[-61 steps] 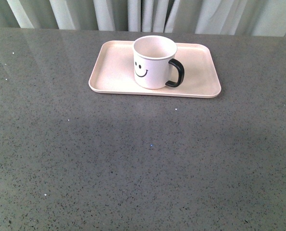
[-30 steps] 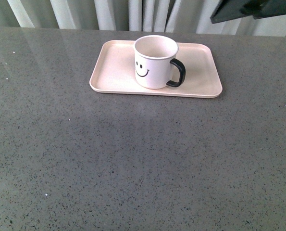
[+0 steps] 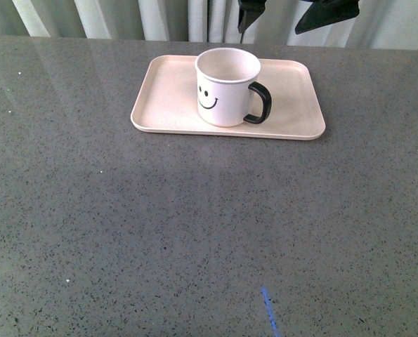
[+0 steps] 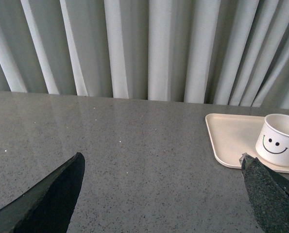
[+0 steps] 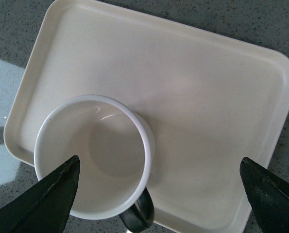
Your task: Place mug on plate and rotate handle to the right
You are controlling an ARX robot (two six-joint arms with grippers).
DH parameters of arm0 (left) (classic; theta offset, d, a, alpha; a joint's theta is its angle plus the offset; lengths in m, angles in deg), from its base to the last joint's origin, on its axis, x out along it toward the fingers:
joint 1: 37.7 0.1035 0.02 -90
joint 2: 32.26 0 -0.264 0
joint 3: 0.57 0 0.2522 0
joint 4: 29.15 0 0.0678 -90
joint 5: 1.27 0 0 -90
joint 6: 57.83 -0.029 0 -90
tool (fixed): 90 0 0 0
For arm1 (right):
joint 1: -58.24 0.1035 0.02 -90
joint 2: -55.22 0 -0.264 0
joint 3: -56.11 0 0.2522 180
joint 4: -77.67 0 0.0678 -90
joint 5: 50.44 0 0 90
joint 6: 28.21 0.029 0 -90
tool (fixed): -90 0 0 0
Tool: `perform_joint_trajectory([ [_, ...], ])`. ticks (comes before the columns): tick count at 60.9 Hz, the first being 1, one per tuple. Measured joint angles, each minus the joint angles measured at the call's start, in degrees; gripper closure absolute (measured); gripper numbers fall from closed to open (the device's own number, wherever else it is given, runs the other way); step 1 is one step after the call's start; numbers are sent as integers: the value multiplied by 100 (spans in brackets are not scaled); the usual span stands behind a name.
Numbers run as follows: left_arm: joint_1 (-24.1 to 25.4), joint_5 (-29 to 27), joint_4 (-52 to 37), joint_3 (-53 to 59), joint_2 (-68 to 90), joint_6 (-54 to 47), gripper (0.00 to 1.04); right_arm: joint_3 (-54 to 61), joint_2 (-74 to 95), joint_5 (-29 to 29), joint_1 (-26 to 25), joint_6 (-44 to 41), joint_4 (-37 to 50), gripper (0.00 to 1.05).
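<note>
The cream-white mug (image 3: 226, 88) stands upright on the pale-pink plate (image 3: 166, 98), smiley face toward me. Its black handle (image 3: 259, 103) points right. My right gripper (image 3: 293, 14) is open and empty. It hangs above the plate, apart from the mug. In the right wrist view the gripper (image 5: 159, 194) looks down on the mug (image 5: 93, 155), the handle (image 5: 137, 216) and the plate (image 5: 207, 97). My left gripper (image 4: 161, 194) is open and empty, low over the table to the left of the plate (image 4: 231, 136) and mug (image 4: 279, 145). It does not show in the front view.
The grey speckled table (image 3: 194, 232) stretches from the plate toward me. Pale pleated curtains (image 3: 159, 17) hang just behind its far edge. A small blue streak (image 3: 268, 312) lies on the table near the front.
My right gripper has come into the front view at the top and moved left, to above the plate. The mug and plate have stayed in place.
</note>
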Motion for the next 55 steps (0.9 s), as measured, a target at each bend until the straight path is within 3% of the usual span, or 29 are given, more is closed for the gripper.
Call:
perform_joint_trajectory([
  [55,0,0,0,0,0,0,9,170,323,-273,282,551,70,9],
])
